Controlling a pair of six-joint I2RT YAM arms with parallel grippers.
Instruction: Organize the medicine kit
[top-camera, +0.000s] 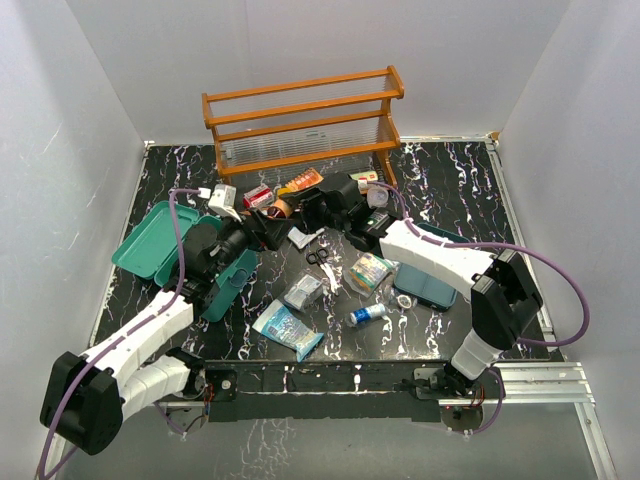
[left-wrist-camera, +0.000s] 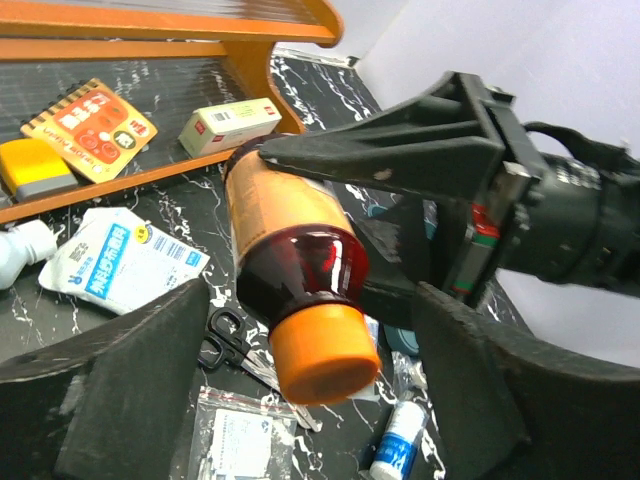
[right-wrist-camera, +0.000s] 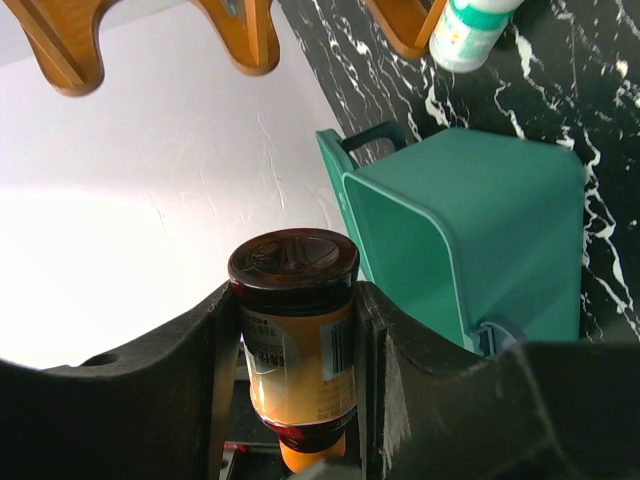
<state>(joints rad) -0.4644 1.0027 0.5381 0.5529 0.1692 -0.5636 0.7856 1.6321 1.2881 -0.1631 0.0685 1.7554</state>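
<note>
A brown bottle (left-wrist-camera: 285, 250) with a yellow label and an orange cap (left-wrist-camera: 325, 352) hangs in the air above the table. My right gripper (right-wrist-camera: 296, 300) is shut on the bottle (right-wrist-camera: 297, 340), one finger on each side of its body. My left gripper (left-wrist-camera: 310, 390) is open, its jaws standing on either side of the orange cap with a gap on each side. In the top view both grippers meet at the bottle (top-camera: 280, 208) in front of the rack. The teal medicine kit (top-camera: 150, 243) lies open at the left under my left arm. It also shows in the right wrist view, the medicine kit (right-wrist-camera: 480, 230) open.
An orange-brown wooden rack (top-camera: 300, 125) stands at the back. Scissors (left-wrist-camera: 225, 340), a clear sachet (left-wrist-camera: 235, 435), a small blue-white tube (left-wrist-camera: 400, 440) and a blue-white packet (left-wrist-camera: 120, 262) lie below the bottle. A blue-grey tray (top-camera: 430, 280) sits under my right arm.
</note>
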